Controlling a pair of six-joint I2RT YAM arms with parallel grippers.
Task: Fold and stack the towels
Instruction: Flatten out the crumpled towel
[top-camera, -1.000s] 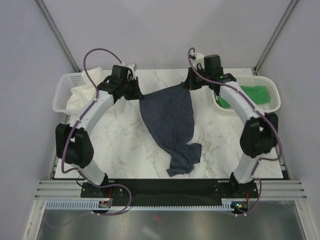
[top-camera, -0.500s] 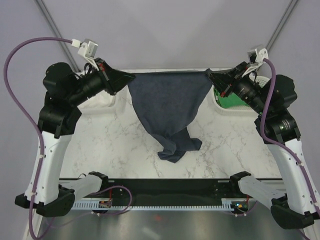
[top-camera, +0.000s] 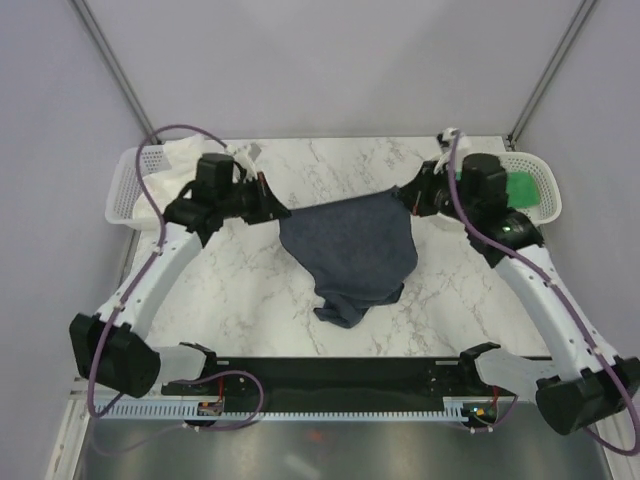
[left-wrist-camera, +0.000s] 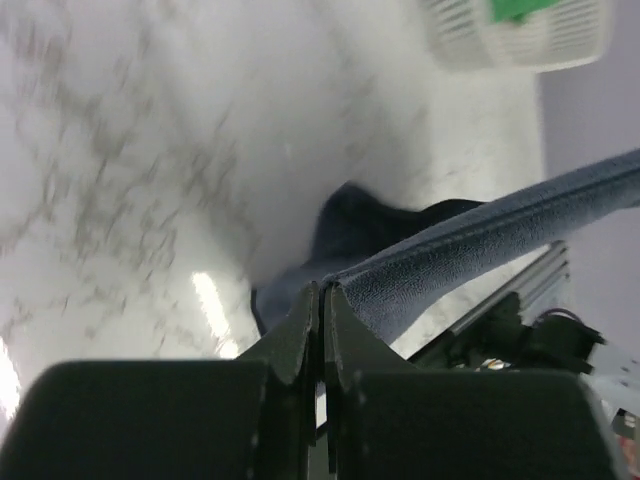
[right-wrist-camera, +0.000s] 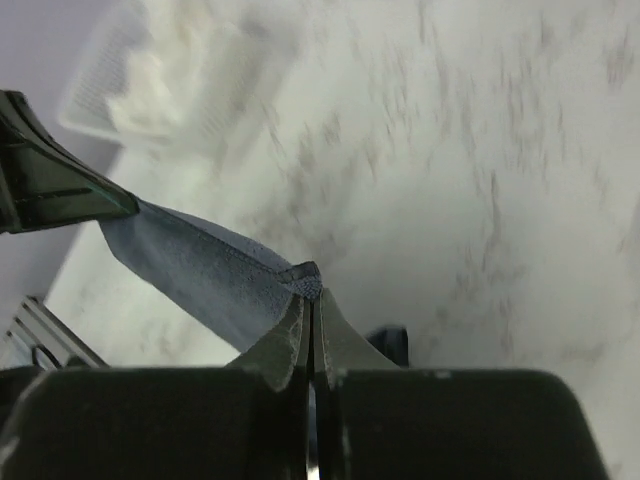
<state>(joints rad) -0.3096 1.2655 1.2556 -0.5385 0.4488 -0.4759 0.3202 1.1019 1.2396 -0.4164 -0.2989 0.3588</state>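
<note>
The navy towel rests its bunched lower end on the table at centre. Farther back, the left gripper and right gripper each pinch a top corner, stretching that edge, probably to lay it flat. Beyond lie the cream towel, far left, and the green towel, far right.
</note>
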